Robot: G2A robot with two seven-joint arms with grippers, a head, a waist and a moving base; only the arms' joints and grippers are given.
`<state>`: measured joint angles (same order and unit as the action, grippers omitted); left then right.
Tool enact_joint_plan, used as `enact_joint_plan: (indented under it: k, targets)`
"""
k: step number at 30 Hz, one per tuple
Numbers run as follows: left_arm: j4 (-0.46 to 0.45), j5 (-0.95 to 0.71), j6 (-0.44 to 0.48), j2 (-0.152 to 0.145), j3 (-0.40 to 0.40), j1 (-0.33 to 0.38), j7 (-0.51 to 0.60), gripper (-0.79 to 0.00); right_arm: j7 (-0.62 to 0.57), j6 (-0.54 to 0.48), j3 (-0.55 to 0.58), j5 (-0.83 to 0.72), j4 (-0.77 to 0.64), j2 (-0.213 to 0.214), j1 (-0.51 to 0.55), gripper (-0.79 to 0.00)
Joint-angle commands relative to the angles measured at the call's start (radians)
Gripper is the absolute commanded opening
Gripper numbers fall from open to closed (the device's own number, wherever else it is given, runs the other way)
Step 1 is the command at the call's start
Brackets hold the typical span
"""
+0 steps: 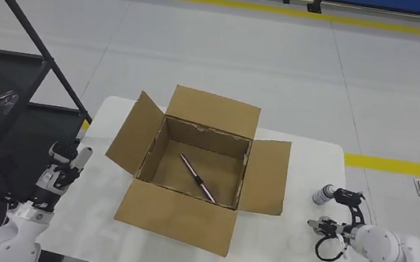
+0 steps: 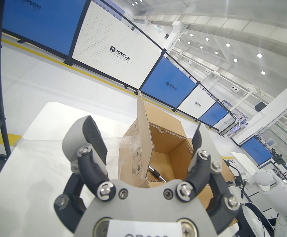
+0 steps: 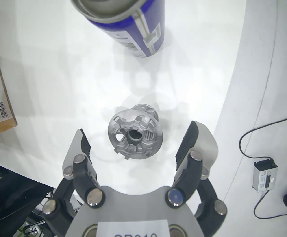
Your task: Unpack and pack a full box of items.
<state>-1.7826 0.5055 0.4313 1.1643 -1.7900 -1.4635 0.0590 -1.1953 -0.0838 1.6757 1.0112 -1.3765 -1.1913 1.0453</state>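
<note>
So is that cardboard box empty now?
Almost empty: the cardboard box, flaps spread open, holds one thin rod on its floor. The can and metal part sit outside it.

Cardboard box (image 1: pixel 175 210): one, and just the one.
Slim rod (image 1: pixel 198 178): one.
Blue can (image 3: pixel 136 31): one.
Metal hub (image 3: pixel 135 134): one.
Total: four things.
</note>
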Motion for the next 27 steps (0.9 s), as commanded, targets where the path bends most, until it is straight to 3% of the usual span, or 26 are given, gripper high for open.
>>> enact_joint_plan:
  k: [1,9,18,23,27]
  targets:
    - [-0.001,0.000,-0.002,0.000,0.000,-0.001,-0.001,0.000,0.004,0.004,-0.006,-0.002,0.012,0.001,-0.007,-0.785]
    - [0.008,0.002,0.001,0.000,0.009,0.007,0.001,0.000,0.046,0.044,0.009,0.004,-0.083,0.011,0.028,-0.785]
    - [0.012,-0.003,0.008,0.000,0.012,0.016,0.004,0.000,0.086,0.156,-0.047,0.106,-0.553,0.012,0.085,-0.785]
    - [0.014,-0.022,0.011,0.000,-0.004,0.006,-0.015,0.000,0.112,0.149,-0.200,0.174,-0.690,0.005,-0.004,-0.785]
    - [0.015,-0.045,0.011,0.000,-0.031,-0.013,-0.038,0.000,0.137,0.114,-0.373,0.157,-0.621,-0.014,-0.160,-0.785]
